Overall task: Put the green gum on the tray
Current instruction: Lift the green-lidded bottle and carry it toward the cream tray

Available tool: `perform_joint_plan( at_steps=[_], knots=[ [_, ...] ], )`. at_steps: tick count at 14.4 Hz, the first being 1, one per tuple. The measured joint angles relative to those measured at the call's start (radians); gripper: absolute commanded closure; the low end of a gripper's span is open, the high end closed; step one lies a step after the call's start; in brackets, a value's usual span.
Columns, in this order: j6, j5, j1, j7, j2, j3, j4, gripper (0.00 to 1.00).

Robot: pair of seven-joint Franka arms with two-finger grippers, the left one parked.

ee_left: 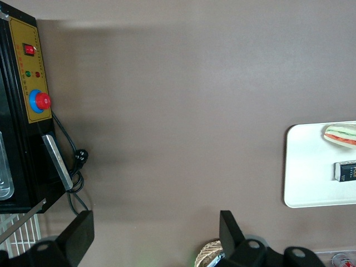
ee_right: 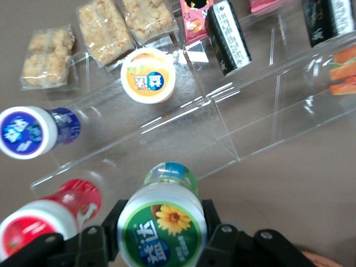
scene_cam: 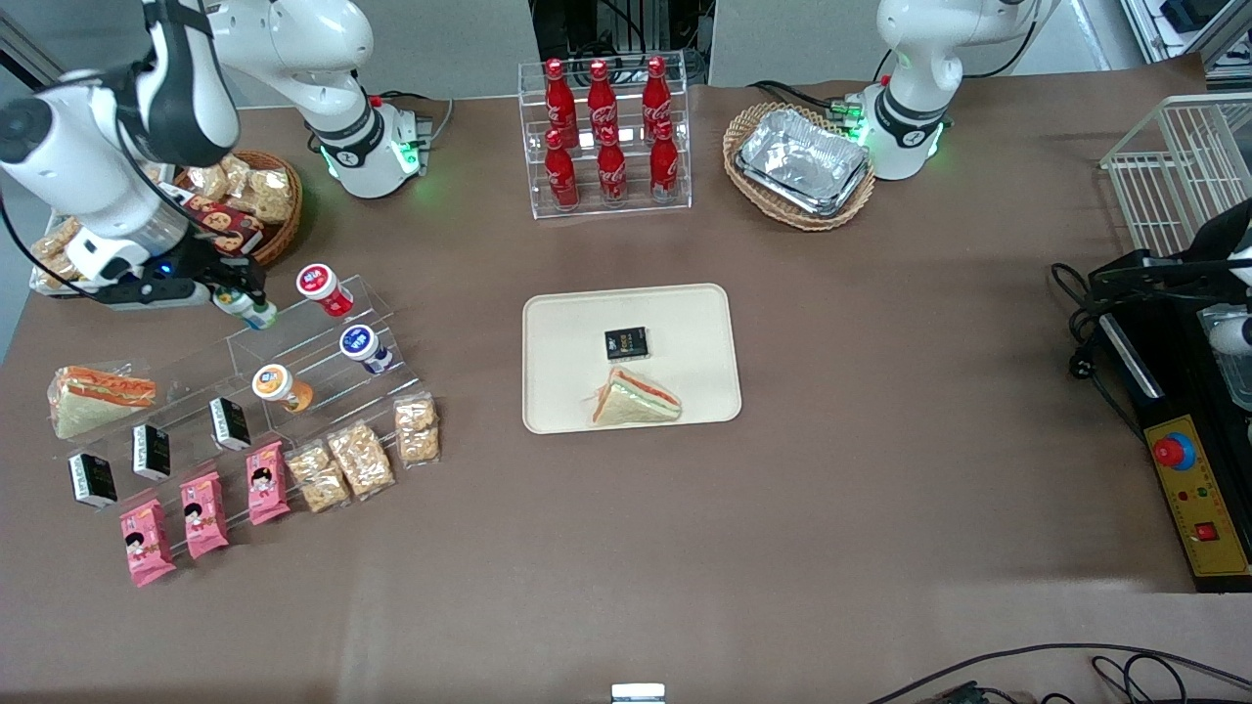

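The green gum [ee_right: 162,229] is a small bottle with a white-rimmed green lid bearing a yellow flower. My right gripper [ee_right: 161,222] is shut on it, one black finger pressed on each side of the lid. In the front view the gripper [scene_cam: 246,303] holds the gum [scene_cam: 259,314] in the air above the back edge of the clear acrylic stand [scene_cam: 293,367], toward the working arm's end of the table. The cream tray [scene_cam: 567,332] lies at the table's middle and carries a sandwich [scene_cam: 636,399] and a black packet [scene_cam: 626,343]. An edge of the tray [ee_left: 306,167] shows in the left wrist view.
Red-lidded [scene_cam: 323,288], blue-lidded [scene_cam: 364,347] and orange-lidded [scene_cam: 279,384] bottles stand on the stand below the gum. Black boxes, pink packets and snack bags line its lower steps. A cola rack [scene_cam: 606,137] and a basket of foil trays [scene_cam: 800,164] stand farther from the camera.
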Motion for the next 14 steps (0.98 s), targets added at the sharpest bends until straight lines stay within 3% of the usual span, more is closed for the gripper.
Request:
perform_joint_plan(
  at_steps=[5, 9, 14],
  knots=[
    [-0.345, 0.006, 0.001, 0.001, -0.034, 0.017, 0.274, 1.0],
    [-0.552, 0.022, 0.004, 0.086, -0.033, 0.091, 0.457, 1.0],
    [-0.737, 0.114, 0.01, 0.357, -0.033, 0.275, 0.64, 1.0]
  ],
)
